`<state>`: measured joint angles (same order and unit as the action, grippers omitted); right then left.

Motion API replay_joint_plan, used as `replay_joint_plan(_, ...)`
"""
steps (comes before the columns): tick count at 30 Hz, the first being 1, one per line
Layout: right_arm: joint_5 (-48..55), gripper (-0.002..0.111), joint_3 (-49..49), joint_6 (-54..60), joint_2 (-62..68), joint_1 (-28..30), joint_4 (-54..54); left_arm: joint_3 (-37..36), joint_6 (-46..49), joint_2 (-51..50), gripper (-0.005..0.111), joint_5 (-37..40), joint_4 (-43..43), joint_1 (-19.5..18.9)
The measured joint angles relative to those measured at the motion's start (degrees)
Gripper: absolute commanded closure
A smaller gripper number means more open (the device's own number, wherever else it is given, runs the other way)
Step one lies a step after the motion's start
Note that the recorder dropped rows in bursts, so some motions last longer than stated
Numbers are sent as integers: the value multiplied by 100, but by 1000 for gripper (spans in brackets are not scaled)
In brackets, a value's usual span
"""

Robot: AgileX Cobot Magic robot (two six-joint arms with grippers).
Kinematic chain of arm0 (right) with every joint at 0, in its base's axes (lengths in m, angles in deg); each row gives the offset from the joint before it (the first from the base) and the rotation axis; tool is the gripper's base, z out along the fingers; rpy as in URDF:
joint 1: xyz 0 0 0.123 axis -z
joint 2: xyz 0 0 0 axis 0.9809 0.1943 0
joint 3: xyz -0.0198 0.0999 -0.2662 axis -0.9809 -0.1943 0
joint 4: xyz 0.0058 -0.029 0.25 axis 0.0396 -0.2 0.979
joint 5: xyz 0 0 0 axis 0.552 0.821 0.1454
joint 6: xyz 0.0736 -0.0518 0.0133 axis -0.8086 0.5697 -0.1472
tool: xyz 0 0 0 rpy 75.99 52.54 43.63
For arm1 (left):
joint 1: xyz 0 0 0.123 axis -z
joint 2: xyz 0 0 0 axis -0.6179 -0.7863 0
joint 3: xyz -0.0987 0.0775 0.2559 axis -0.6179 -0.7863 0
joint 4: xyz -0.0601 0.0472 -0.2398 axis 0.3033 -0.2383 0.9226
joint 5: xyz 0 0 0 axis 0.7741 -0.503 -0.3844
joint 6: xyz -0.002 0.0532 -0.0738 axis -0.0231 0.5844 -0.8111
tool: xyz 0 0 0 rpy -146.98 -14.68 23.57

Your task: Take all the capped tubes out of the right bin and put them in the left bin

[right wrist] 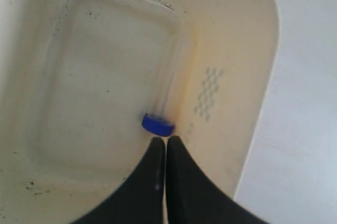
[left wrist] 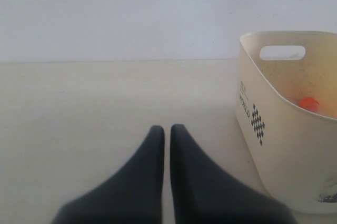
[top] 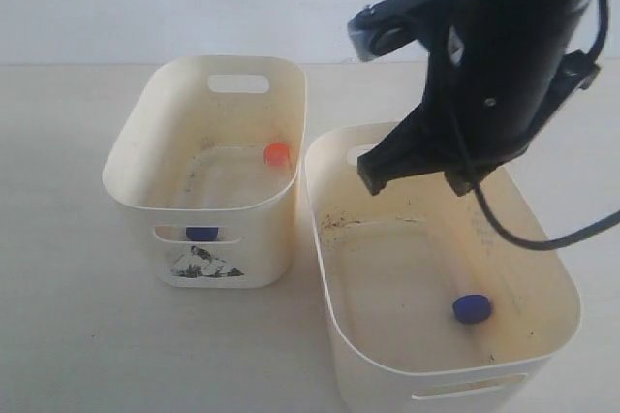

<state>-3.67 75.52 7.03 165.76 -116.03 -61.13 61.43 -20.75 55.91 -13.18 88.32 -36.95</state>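
One blue-capped tube (top: 472, 308) lies on the floor of the right bin (top: 339, 238), beside its long wall. In the right wrist view this tube (right wrist: 158, 124) points its cap at my right gripper (right wrist: 166, 139), which is shut, empty, and high above the cap. The right arm (top: 504, 64) hangs over that bin. The left bin (top: 136, 180), with the black drawing, holds an orange cap (top: 277, 153), and a blue cap (top: 201, 234) shows through its front slot. My left gripper (left wrist: 164, 128) is shut and empty over bare table, beside the left bin (left wrist: 284, 145). A second orange-capped tube is not visible.
The two bins stand side by side, nearly touching at their adjoining corners. A black cable (top: 542, 238) loops from the right arm over the right bin's right-hand side. Pale table (top: 58, 287) surrounds both bins, with a white wall behind.
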Motion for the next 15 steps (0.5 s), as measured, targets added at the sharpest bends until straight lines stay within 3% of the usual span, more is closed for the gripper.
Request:
replay_joint_plan(6,13,109,44,-251,737,-335,-24,0,0,0,102,0,0,0)
replay_joint_plan(15,13,109,44,-705,1267,-345,-12,0,0,0,102,0,0,0)
